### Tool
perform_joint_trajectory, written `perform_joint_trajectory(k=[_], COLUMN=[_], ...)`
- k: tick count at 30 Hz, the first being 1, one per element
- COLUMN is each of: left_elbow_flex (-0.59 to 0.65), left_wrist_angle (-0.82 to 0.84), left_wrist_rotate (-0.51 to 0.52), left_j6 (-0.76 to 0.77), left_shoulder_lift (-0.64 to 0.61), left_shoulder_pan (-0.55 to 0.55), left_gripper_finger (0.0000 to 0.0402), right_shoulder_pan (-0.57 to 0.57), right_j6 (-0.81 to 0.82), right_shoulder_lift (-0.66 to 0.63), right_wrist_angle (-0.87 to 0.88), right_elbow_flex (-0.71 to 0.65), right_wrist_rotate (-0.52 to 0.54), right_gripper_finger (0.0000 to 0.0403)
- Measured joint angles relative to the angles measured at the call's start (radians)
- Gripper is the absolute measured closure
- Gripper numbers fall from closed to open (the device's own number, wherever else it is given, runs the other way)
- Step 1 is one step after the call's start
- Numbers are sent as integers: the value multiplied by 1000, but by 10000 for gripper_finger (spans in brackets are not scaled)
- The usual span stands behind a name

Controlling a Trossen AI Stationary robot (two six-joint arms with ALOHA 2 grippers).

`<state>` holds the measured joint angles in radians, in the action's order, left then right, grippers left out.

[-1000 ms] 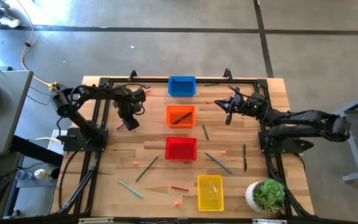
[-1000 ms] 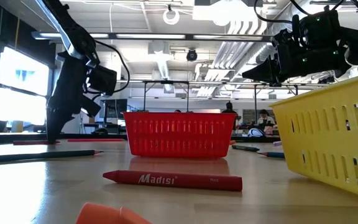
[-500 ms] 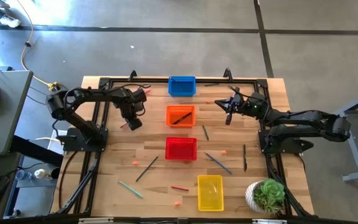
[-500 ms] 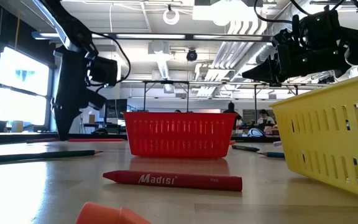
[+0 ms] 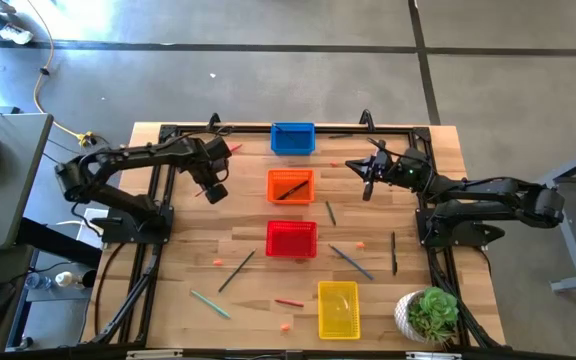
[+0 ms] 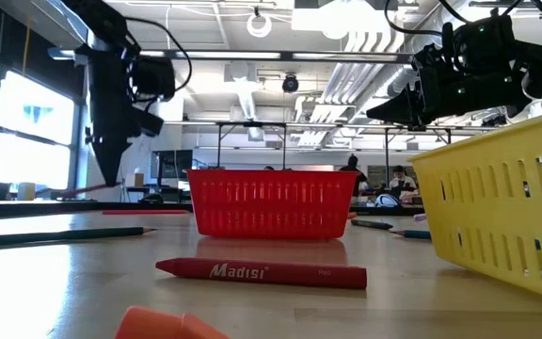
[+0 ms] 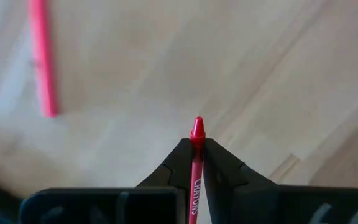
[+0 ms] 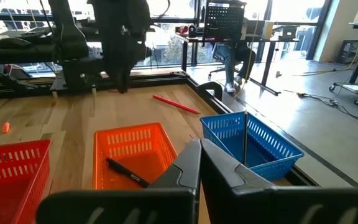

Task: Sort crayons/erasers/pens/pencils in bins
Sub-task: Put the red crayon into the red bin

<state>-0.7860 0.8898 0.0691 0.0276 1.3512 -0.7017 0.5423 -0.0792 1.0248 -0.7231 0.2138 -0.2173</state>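
My left gripper (image 5: 212,191) hangs above the table left of the orange bin (image 5: 291,186) and is shut on a red crayon (image 7: 196,163). It shows high at the left in the low view (image 6: 111,177). My right gripper (image 5: 366,186) is shut and empty, in the air right of the orange bin, which holds a black pen (image 8: 127,172). The blue bin (image 5: 293,138), red bin (image 5: 291,239) and yellow bin (image 5: 337,308) stand in a row on the table. Tiny orange erasers (image 5: 217,263) (image 5: 286,326) (image 5: 361,243) lie on the wood. My left gripper pinches the red crayon between its two fingers, on the wrapped body just behind the pointed tip (image 7: 196,144). The tip sticks out past the fingertips. The fingers come from above, pointing down. The crayon is lifted clear of the table.
Pencils and pens lie loose around the red bin (image 5: 236,270) (image 5: 351,262) (image 5: 330,212) (image 5: 393,252). A red crayon (image 6: 262,272) lies near the yellow bin. A red stick (image 7: 42,59) lies below my left gripper. A potted plant (image 5: 430,315) stands at the near right corner.
My left gripper has risen from the table surface with the red crayon and drifted a little toward the far edge. The crayon, which lay on the wood, is now lifted clear.
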Motion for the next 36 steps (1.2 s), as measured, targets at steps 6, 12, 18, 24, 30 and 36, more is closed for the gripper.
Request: perform_joint_trajectory(k=[6, 12, 18, 24, 30, 36], left_elbow_flex=[-79, -156, -187, -187, -257, -420], left_wrist_angle=[32, 23, -70, -271, -365, -356], left_wrist_rotate=[12, -28, -27, -20, 26, 71], left_j6=[38, 91, 201, 320, 360, 272], left_shoulder_lift=[-82, -119, -119, -62, 50, 197], left_shoulder_pan=[73, 242, 474, 650, 737, 769], left_gripper_finger=[389, 389, 389, 389, 389, 389], right_shoulder_pan=[0, 0, 0, 0, 0, 0], right_j6=[0, 0, 0, 0, 6, 9], right_shoulder_lift=[0, 0, 0, 0, 0, 0], right_wrist_angle=[0, 0, 0, 0, 0, 0], right_elbow_flex=[0, 0, 0, 0, 0, 0], right_wrist_rotate=[1, 3, 3, 3, 3, 3], right_gripper_finger=[403, 403, 403, 403, 403, 403])
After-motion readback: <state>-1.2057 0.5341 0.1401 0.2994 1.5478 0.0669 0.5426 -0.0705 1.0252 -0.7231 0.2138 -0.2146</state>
